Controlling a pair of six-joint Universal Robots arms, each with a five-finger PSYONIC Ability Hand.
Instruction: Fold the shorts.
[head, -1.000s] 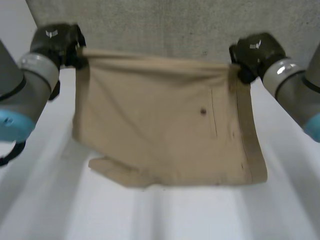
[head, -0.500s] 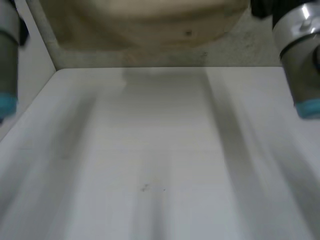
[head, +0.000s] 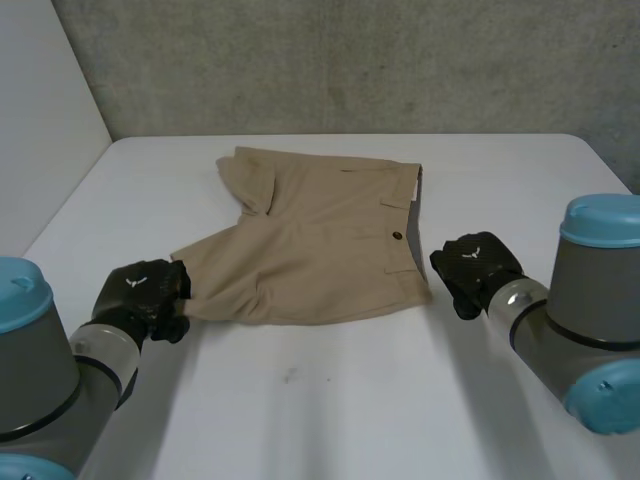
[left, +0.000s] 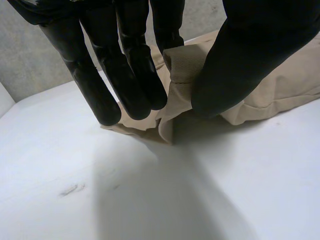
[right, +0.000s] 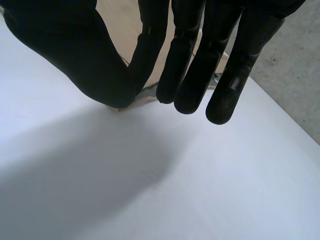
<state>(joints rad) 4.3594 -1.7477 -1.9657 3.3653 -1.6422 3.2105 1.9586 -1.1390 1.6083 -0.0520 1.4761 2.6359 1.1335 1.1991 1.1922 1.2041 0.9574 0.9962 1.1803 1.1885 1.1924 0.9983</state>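
On the white desk (head: 340, 410), tan cloth shorts (head: 320, 240) are lying spread between two black robot hands.

The left robot hand (head: 143, 294) is sitting at the near leg's hem, pinching a raised fold of it between the thumb and straight fingers (left: 135, 75), as the left wrist view is showing. The shorts are resting mid-desk with the waistband pointing right. Their far side is lying near the desk's far edge, and bare desk is stretching wide in front and to both sides. The right robot hand (head: 474, 270) is sitting just beside the near waistband corner. In the right wrist view the hand itself is covering that corner, so I cannot tell whether it is grasping the cloth.
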